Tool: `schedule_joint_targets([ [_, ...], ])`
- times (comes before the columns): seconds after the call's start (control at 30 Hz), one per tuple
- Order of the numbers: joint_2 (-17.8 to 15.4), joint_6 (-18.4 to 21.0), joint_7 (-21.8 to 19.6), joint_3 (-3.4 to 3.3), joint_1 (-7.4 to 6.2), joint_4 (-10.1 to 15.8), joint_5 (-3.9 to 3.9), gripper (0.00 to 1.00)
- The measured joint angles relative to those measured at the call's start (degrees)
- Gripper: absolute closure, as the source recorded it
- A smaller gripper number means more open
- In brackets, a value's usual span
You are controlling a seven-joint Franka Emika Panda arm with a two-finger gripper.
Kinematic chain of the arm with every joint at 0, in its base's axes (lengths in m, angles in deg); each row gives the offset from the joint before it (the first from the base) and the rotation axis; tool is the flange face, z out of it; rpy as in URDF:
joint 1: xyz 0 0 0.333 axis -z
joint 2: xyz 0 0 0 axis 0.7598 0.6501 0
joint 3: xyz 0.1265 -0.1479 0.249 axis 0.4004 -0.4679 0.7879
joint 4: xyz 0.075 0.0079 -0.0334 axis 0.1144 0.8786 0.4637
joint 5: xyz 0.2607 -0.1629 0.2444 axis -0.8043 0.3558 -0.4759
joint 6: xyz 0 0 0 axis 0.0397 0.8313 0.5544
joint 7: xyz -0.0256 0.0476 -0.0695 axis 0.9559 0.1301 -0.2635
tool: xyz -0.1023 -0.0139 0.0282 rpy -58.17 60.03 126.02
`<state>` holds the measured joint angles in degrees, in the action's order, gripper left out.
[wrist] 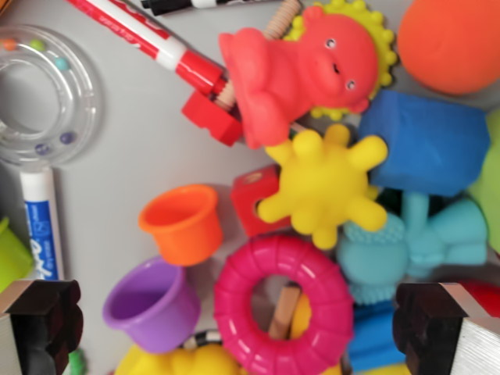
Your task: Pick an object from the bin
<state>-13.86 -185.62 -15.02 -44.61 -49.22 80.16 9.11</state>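
In the wrist view, we see our gripper [238, 328] spread wide and empty, its fingers [43, 320] at the lower corners. Between them lies the pink ring [283, 306], amid crowded toys on the bin floor [117, 164]: a yellow spiky ball [324, 186] above, a purple cup [152, 303] at the wrist view's left. We judge this the approach step; next we'd descend straight and close across the ring.

blue marker [41, 226] label print blurred, red marker [148, 39] lettering unreadable

Pink ring [283, 305], yellow spiky ball [324, 183], orange cup [183, 223], purple cup [152, 305].
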Motion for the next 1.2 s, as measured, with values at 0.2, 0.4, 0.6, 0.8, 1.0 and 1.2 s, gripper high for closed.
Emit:
schedule_joint_targets([
  [0.2, 3.1, -2.1, 3.7, 0.53, -0.25, -1.3, 0.79, 0.0],
  [0.4, 6.4, -4.1, 7.6, 1.1, -0.45, -2.8, 1.75, 0.0],
  [0.6, 9.8, -6.0, 11.4, 1.66, -0.7, -4.7, 2.84, 0.0],
  [0.8, 13.3, -7.6, 15.2, 2.18, -0.92, -6.8, 3.96, 0.0],
  [1.0, 16.7, -9.1, 18.3, 2.64, -1.16, -9.1, 4.96, 0.0],
  [1.2, 19.7, -11.2, 18.5, 2.44, -1.35, -9.9, 5.31, 0.0],
])
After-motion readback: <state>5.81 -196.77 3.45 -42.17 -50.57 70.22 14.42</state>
